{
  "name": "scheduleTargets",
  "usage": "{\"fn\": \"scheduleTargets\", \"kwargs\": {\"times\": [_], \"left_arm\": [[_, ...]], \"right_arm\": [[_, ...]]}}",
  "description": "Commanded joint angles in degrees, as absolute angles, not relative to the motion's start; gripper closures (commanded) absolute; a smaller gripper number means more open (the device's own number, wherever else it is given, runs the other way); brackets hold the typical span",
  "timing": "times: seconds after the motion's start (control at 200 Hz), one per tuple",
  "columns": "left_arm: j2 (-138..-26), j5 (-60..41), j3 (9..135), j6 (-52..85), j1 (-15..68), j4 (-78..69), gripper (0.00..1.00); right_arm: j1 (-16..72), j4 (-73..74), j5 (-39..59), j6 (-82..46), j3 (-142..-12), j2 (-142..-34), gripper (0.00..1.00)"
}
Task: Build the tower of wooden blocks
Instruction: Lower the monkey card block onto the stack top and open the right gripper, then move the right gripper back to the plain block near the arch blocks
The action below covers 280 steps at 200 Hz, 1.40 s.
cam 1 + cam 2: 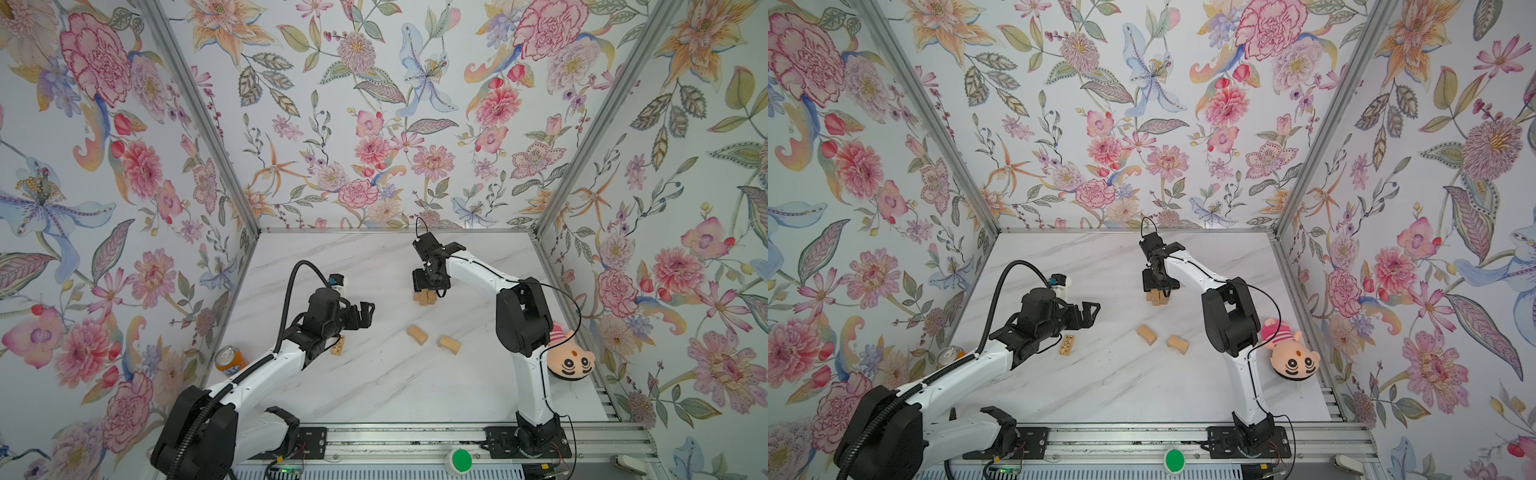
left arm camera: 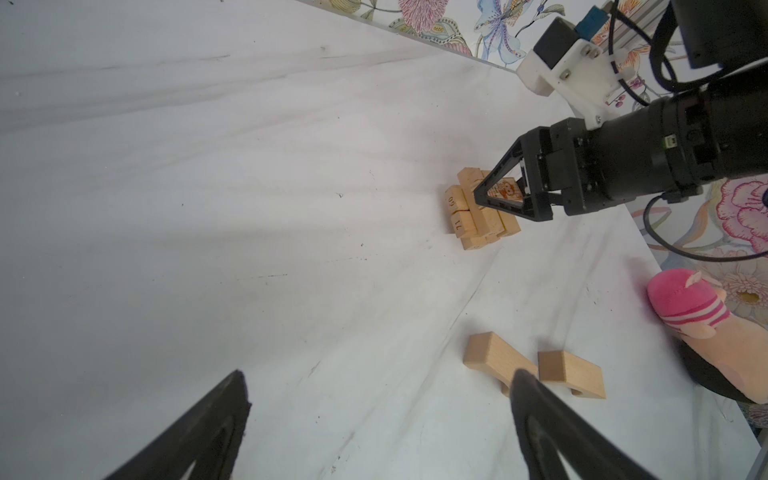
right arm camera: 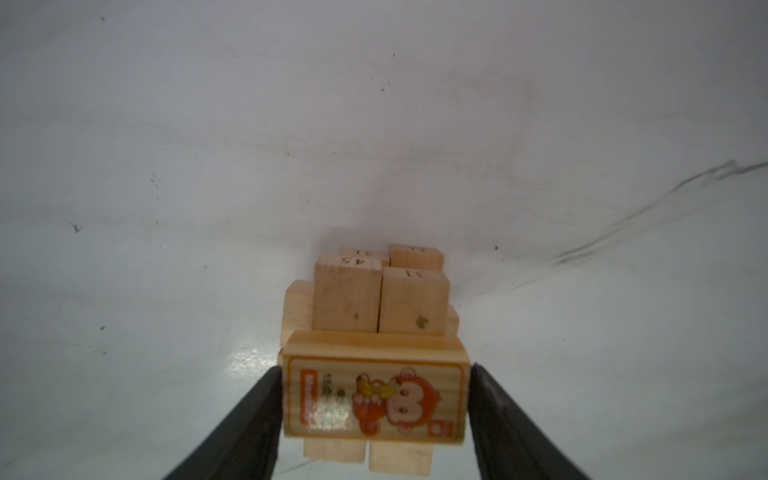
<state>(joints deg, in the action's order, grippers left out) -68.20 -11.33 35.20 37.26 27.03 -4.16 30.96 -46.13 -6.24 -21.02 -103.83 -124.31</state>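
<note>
The tower (image 1: 426, 298) stands a little behind the middle of the tabletop (image 1: 374, 386), towards its back edge. It shows in both top views as a small square stack of tan blocks. The right wrist view shows two blocks side by side with numbers stamped on their ends, and other blocks lie crosswise under them (image 3: 380, 299).

The right gripper (image 1: 429, 292) points down over the tower. A block printed with an orange cartoon (image 3: 374, 399) lies crosswise at the top of the stack, between the fingers (image 3: 257, 415). Each finger sits right at one short end of it. The wrist view is blurred there, so I cannot tell whether the fingers are pressing on the block or standing just off it.

The left gripper (image 1: 368, 313) hovers above the left half of the tabletop, well apart from the tower. Its fingers (image 2: 216, 415) are spread wide with nothing between them.

Two plain blocks (image 1: 417, 334) (image 1: 449, 345) lie near each other in the middle of the tabletop, nearer the front edge than the tower. A block with a dark printed pattern (image 1: 1066, 345) lies flat towards the left edge, just beside the left arm. A soda can (image 1: 229, 358) stands at the left edge, and a plush doll (image 1: 567, 357) lies at the right edge behind the right arm.
</note>
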Motion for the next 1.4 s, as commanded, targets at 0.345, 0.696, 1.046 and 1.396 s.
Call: {"fn": "scheduleTargets", "kwargs": {"times": [0.345,0.696,1.046,1.396], "left_arm": [[-66.7,-8.6,36.9,36.1,27.3,-2.8,0.01],[-57.4,-6.5,31.6,37.4,27.3,1.5,0.01],[-43.7,-3.8,20.2,44.9,31.3,5.6,0.01],[-34.2,-0.2,16.1,48.8,35.5,10.3,0.01]], "right_arm": [[32.3,-48.4,-7.1,-19.3,-104.3,-118.5,0.14],[36.7,-48.4,-5.2,-16.6,-94.0,-107.4,0.34],[44.2,-44.6,-5.0,-16.9,-80.5,-99.9,0.37],[45.8,-41.5,-3.7,-16.0,-74.2,-99.2,0.38]]}}
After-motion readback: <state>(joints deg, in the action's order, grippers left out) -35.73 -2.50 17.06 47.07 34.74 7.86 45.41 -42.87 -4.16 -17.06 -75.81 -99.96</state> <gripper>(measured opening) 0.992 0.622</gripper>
